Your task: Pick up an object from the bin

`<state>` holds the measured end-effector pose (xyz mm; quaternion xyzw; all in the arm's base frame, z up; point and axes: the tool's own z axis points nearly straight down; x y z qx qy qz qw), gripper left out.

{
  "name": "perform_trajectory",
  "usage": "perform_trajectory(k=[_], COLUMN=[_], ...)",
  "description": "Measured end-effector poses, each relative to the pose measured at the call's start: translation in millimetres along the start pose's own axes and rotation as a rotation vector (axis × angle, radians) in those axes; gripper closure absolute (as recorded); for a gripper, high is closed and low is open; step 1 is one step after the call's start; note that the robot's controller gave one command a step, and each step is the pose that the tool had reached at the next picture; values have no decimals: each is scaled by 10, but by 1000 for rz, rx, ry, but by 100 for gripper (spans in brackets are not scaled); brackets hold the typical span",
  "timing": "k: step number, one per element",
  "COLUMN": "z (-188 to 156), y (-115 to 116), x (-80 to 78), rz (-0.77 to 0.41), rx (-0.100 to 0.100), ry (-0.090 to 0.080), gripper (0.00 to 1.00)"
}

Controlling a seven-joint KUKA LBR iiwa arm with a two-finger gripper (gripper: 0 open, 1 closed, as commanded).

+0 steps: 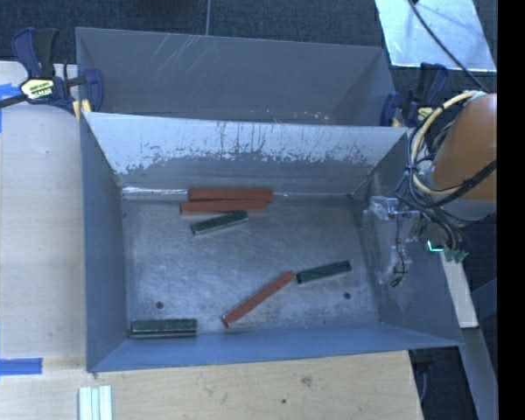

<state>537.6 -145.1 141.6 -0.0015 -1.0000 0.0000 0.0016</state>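
Camera view: a straight descent would likely strike the right sloped wall of the bin (411,309), because the gripper (394,265) hangs above that wall, near the dark green bar (324,272) touching the brown stick (258,297). The arm enters from the right with its wrist pointing down. Whether the gripper is open, or holds anything, cannot be told.

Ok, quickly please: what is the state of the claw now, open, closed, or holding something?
Claw: open or closed cannot be told; it hangs by the right wall of the grey metal bin.
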Motion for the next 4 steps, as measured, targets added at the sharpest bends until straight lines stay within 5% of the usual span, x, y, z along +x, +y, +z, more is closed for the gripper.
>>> perform_trajectory(k=[1, 2, 3, 4], z=[755, 705, -837, -965], y=[589, 549, 589, 1011], x=[-22, -46, -145, 89], rz=[63, 65, 46, -92], rx=[-4, 0, 1, -1], ry=[0, -9, -16, -6], gripper=[0, 100, 100, 100])
